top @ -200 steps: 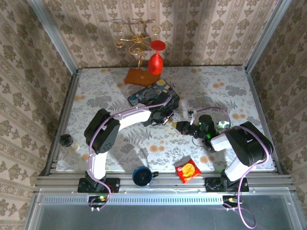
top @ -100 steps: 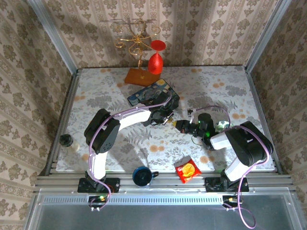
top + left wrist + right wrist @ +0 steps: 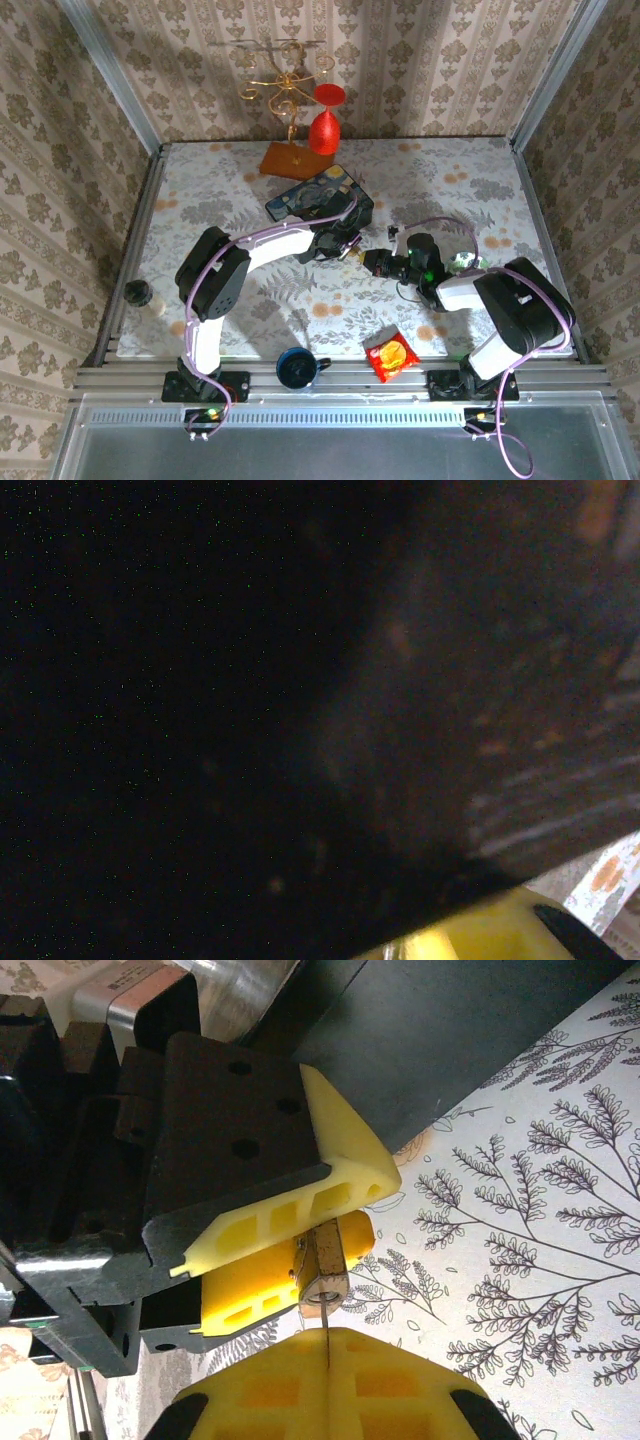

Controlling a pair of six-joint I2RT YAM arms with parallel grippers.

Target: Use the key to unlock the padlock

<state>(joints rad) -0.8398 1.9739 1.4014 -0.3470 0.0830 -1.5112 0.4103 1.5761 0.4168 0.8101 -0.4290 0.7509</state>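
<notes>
Pinching one padlock (image 3: pixel 322 1260), one key (image 3: pixel 327 1332).

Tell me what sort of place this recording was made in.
Probably a robot test cell dressed up as a home: damask-patterned wallpaper walls, a silver aluminium frame around the workspace, and a floral-print tabletop.

Right gripper (image 3: pixel 370 262) shifted slightly toward table's left edge; gap to left gripper (image 3: pixel 347 248) narrowed, key (image 3: pixel 327 1338) nearer padlock (image 3: pixel 322 1265).
</notes>
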